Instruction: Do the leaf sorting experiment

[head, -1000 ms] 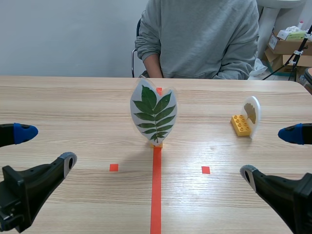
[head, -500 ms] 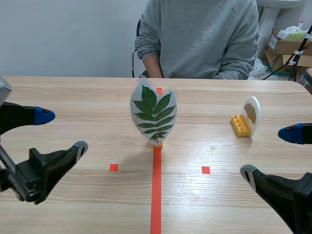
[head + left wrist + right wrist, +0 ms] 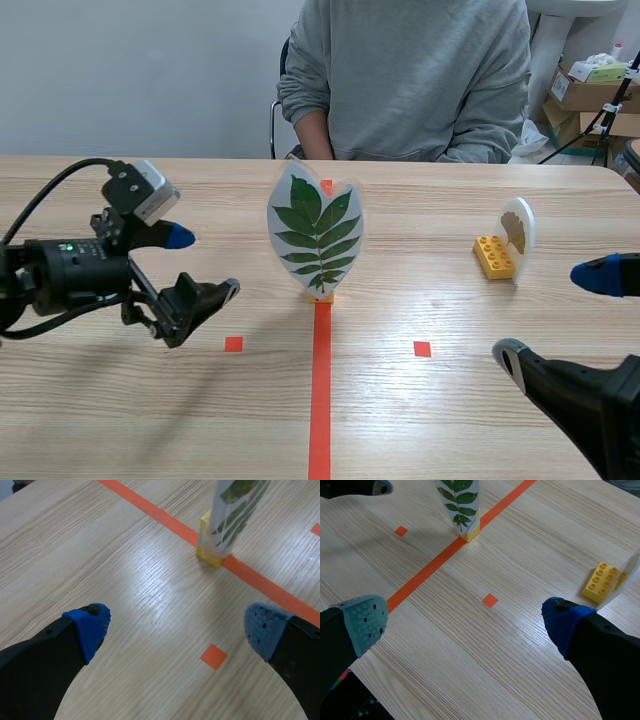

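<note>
Left pincer (image 3: 205, 263), spread wide, is the nearer one; the leaf card (image 3: 316, 238) stands upright just ahead of it, untouched.

No writing can be read.
The leaf card (image 3: 316, 232) standing ahead of the left gripper (image 3: 205, 263) shows a pressed green leaf and no lettering. Any print on the cardboard boxes (image 3: 590, 95), well beyond the right gripper (image 3: 555, 313), is too small to make out.
</note>
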